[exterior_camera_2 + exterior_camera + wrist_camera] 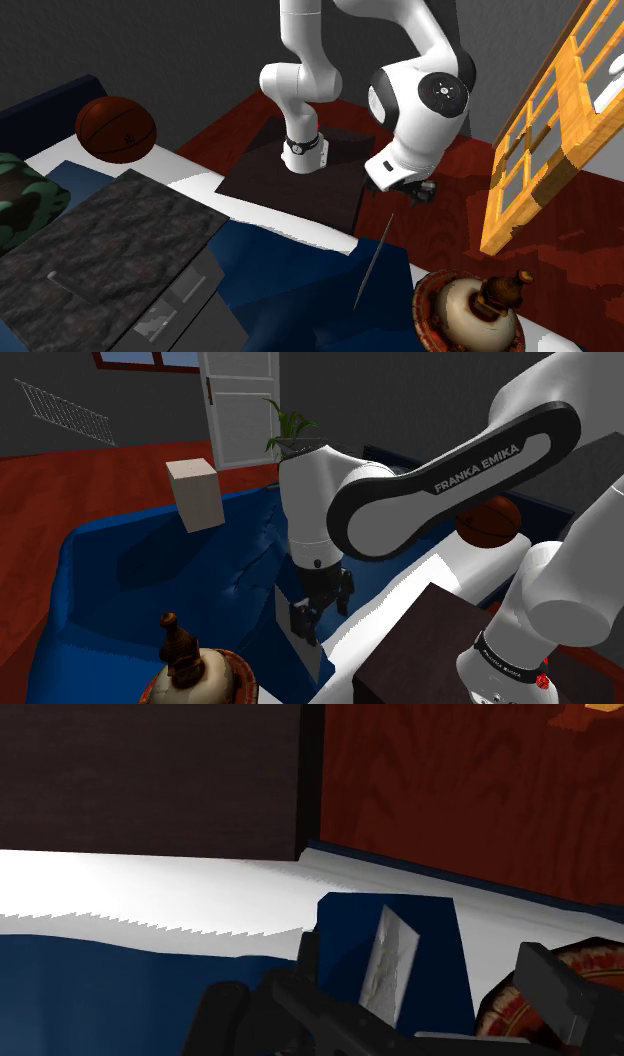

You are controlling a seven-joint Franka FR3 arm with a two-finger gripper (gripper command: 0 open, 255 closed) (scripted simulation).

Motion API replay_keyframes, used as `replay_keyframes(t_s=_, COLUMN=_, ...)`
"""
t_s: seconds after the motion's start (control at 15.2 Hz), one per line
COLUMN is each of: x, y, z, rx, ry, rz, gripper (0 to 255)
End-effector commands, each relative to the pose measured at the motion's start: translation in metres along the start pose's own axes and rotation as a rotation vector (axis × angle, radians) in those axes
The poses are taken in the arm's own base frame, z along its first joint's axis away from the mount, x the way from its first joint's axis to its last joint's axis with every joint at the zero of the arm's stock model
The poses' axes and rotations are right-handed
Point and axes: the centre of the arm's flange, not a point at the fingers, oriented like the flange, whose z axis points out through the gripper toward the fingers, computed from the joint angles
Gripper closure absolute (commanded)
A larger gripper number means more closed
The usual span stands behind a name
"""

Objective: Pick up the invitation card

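Grey invitation card (pixel 299 652) stands tilted on edge on the blue bed (pixel 150 572), its top just short of the tool (pixel 322 614), whose fingers stand apart, not clasping. Approach step in hand; next calls for bringing the open fingers around the card, then closing squarely.

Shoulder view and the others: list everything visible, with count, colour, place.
card: one, grey, at the gripper, over the sofa
sofa: one, blue, under the arm
box: one, beige, at the sofa's far edge
basketball: one, orange-brown, behind the arm
jug: one, cream and brown, shoulder view's lower left
plant: one, green, behind the sofa
cushion: one, green camouflage, second exterior view's left
cabinet: one, dark grey, beside the cushion
window frame: one, yellow, second exterior view's right
stand: one, dark brown, under the arm's base
arm: one, white, dark joints
gripper: one, black, at the card's top
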Motion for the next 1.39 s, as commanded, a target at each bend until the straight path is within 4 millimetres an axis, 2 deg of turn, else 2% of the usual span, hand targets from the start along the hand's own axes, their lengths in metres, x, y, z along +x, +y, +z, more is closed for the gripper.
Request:
replay_keyframes(t_s=0.0, x=0.001, y=-0.012, z=0.007, rx=0.001, ry=-0.007, rz=0.003, gripper=0)
replay_keyframes(t_s=0.46, x=0.01, y=-0.013, z=0.046, rx=0.001, ry=-0.007, rz=0.003, gripper=0)
replay_keyframes(t_s=0.59, x=0.01, y=-0.013, z=0.046, rx=0.001, ry=-0.007, rz=0.003, gripper=0)
replay_keyframes(t_s=0.66, x=0.01, y=-0.013, z=0.045, rx=0.001, ry=-0.007, rz=0.003, gripper=255)
replay_keyframes(t_s=1.25, x=0.01, y=-0.013, z=0.046, rx=0.001, ry=-0.007, rz=0.003, gripper=255)
replay_keyframes(t_s=1.32, x=0.008, y=-0.013, z=0.04, rx=0.001, ry=-0.007, rz=0.003, gripper=255)
